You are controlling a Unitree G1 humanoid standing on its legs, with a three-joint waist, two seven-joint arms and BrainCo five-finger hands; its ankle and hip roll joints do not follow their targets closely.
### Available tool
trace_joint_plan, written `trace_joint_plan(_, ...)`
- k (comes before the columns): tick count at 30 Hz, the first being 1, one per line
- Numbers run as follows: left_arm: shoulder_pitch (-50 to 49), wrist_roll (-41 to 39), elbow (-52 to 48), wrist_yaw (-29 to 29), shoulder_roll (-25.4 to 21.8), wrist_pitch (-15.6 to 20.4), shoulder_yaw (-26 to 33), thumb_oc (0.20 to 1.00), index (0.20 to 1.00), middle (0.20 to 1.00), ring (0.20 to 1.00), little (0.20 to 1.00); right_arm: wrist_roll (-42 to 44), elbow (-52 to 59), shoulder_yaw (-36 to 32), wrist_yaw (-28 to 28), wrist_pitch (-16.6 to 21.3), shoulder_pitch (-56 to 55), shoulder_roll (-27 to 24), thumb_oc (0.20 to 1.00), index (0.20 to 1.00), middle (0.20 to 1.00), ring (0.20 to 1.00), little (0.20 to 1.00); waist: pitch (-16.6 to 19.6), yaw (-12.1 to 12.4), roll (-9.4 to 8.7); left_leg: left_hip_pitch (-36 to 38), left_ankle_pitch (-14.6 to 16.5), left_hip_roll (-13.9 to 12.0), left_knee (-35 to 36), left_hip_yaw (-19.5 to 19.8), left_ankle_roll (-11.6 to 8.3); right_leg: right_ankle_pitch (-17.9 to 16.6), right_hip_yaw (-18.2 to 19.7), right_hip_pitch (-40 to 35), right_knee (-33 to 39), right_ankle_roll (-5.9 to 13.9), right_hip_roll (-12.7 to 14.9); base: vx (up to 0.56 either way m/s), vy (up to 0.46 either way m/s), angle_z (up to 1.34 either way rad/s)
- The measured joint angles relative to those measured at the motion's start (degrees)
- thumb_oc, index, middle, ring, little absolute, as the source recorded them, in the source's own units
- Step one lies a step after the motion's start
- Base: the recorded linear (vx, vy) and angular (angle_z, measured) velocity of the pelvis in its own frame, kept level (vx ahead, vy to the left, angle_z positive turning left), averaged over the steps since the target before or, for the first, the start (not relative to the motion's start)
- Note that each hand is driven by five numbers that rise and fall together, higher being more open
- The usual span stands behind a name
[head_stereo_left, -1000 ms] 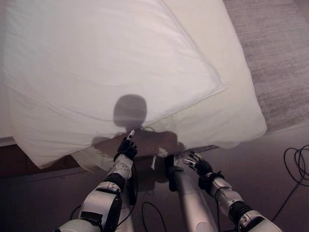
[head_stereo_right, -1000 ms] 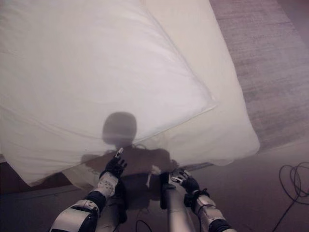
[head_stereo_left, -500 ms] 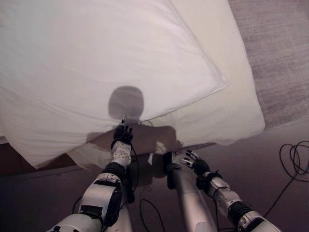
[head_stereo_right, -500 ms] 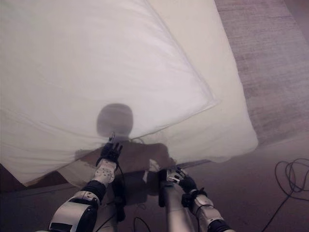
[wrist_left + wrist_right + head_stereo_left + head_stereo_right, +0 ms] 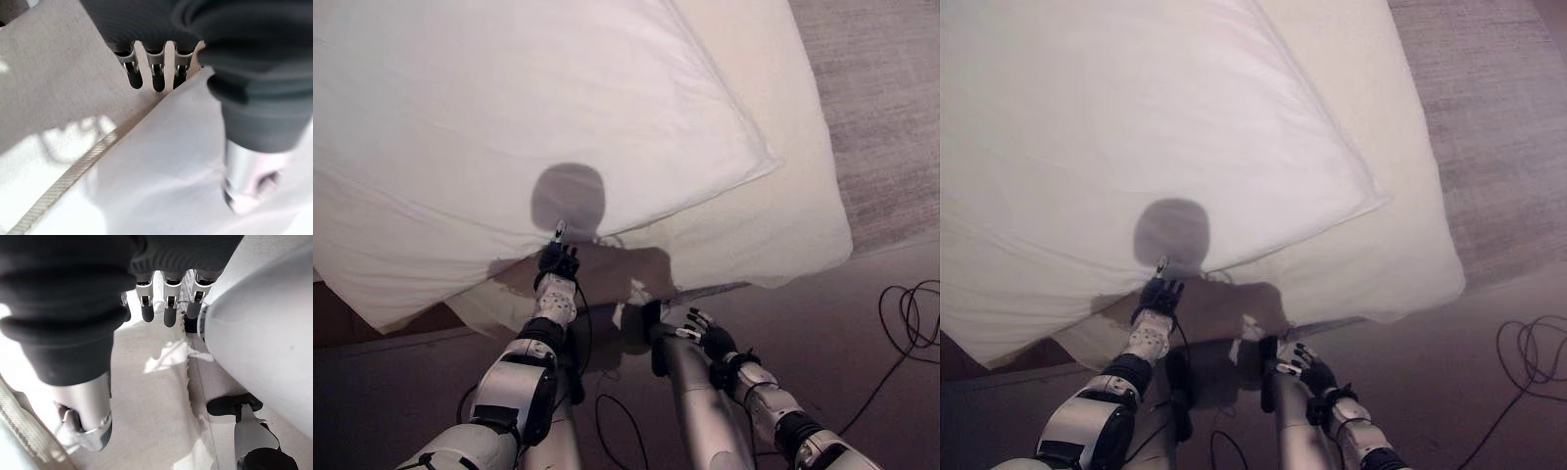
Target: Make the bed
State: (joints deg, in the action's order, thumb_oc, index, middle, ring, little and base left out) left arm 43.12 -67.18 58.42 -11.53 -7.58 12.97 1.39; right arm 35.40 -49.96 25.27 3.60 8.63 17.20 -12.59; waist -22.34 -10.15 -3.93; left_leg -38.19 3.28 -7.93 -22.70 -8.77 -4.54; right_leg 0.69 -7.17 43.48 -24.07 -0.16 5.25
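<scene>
white cotton dominates your view: the duvet [image 5: 509, 127] lies skewed across the bed, smooth with a few shallow creases, its near edge overhanging on your left and its right corner [image 5: 766, 166] coming to a soft point well short of the bed's foot. under it the cream mattress [image 5: 773, 215] shows as a plump rounded slab, matte, with a woven piped seam [image 5: 63, 183] along the duvet's edge in the left wrist view. beyond that, grey low-pile carpet [image 5: 881, 108], then a darker bare floor [image 5: 862, 323] near you.

change over the last second: your left hand [image 5: 556, 262] has crept forward from below the duvet's near edge to right at it, fingertips now touching or just under the hem. in the left wrist view its fingers [image 5: 157, 78] are straight and spread, nothing pinched, with a fold of white cloth lying just beside them and coarse beige weave past them. so you're at reach, not at grasp.

your right hand [image 5: 707, 340] has barely moved, low by the bed's side and apart from the cloth, fingers loose and holding nothing in its wrist view.

my read: the bed is far from made. duvet needs squaring, and the thin slack hem will likely bunch unless you curl round it before pulling.
</scene>
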Motion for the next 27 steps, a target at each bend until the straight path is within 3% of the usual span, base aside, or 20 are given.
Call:
trace_joint_plan(1,-0.1,0.0,-0.2,-0.4,0.1,0.3,-0.1,0.200,0.200,0.200,0.200,0.200,0.0,0.0,0.0,-0.2,0.0,0.0,0.2,1.000,1.000,1.000,1.000,1.000,0.0,0.0,0.00,-0.1,-0.3,0.0,0.0,0.0,-0.38,-0.1,-0.1,0.1,-0.1,-0.08,-0.1,0.00,0.000,0.00)
trace_joint_plan(4,-0.3,-0.1,-2.5,-1.1,0.1,2.4,-0.2,0.222,0.222,0.222,0.222,0.222,0.0,0.0,0.2,-0.5,0.1,-0.2,0.8,1.000,1.000,1.000,1.000,1.000,0.0,0.1,-0.01,-0.5,-0.7,0.1,0.0,0.4,-0.31,-0.5,-0.4,0.3,-0.3,-0.50,0.0,-0.01,-0.007,0.04)
trace_joint_plan(5,-0.6,-0.1,-4.0,-1.1,0.2,2.7,-0.2,0.316,0.316,0.316,0.316,0.316,0.0,0.1,0.1,-0.5,0.1,-0.3,0.9,1.000,1.000,1.000,1.000,1.000,0.0,0.2,-0.01,-0.4,-0.6,0.1,0.0,0.5,-0.31,-0.1,-0.4,0.2,-0.2,-0.17,0.0,-0.02,-0.008,0.10)
trace_joint_plan(6,-0.8,0.0,-6.4,-1.0,0.2,3.4,-0.3,0.533,0.533,0.533,0.533,0.533,0.0,0.0,0.1,-0.5,0.2,-0.3,0.9,1.000,1.000,1.000,1.000,1.000,0.0,0.3,-0.03,-0.5,-1.0,0.2,0.2,0.7,-0.31,-0.6,-0.5,0.3,-0.3,-0.72,0.0,-0.01,0.000,0.06)
trace_joint_plan(9,-1.0,-0.2,-9.2,-0.8,0.3,4.3,-0.9,0.438,0.438,0.438,0.438,0.438,0.0,0.0,0.0,-0.8,0.2,-0.4,1.0,1.000,1.000,1.000,1.000,1.000,-0.1,0.6,-0.13,-0.5,-0.8,0.2,0.2,0.9,-0.39,-0.2,-0.6,0.2,-0.2,-0.26,0.0,0.04,0.003,0.02)
trace_joint_plan(10,-0.9,-0.7,-9.9,-0.8,0.3,4.3,-1.0,0.369,0.369,0.369,0.369,0.369,0.0,0.0,0.0,-1.0,0.2,-0.4,1.0,1.000,1.000,1.000,1.000,1.000,-0.1,0.7,-0.13,-0.4,-0.9,0.2,0.2,0.9,-0.38,-0.2,-0.6,0.2,-0.3,-0.31,0.0,0.00,0.000,0.00)
trace_joint_plan(11,-1.0,-1.2,-10.2,-0.7,0.5,4.3,-1.2,0.200,0.200,0.200,0.200,0.200,0.0,0.1,0.0,-1.1,0.2,-0.5,1.0,1.000,1.000,1.000,1.000,1.000,-0.1,1.1,-0.14,-0.4,-0.8,0.2,0.1,0.9,-0.38,-0.3,-0.6,0.2,-0.3,-0.35,0.0,0.00,0.000,0.00)
trace_joint_plan(22,-5.8,-3.6,-18.8,0.3,2.8,6.4,-2.5,0.200,0.200,0.200,0.200,0.200,0.3,2.6,0.2,-1.6,0.7,-1.0,1.4,1.000,1.000,1.000,1.000,1.000,-0.4,1.8,-0.08,1.1,-0.8,0.4,0.6,0.9,-0.12,-0.2,-0.4,-1.1,-0.7,-0.36,0.1,0.00,0.000,0.00)
trace_joint_plan(27,-7.8,-4.8,-25.8,0.8,3.6,6.7,-4.7,0.200,0.200,0.200,0.200,0.200,4.1,8.2,0.6,-0.7,1.2,-0.4,2.3,1.000,1.000,1.000,1.000,1.000,-2.3,3.9,0.15,1.6,-1.1,0.5,0.9,1.0,0.03,-0.2,-0.5,-1.3,-0.9,-0.37,0.2,0.00,0.004,0.02)
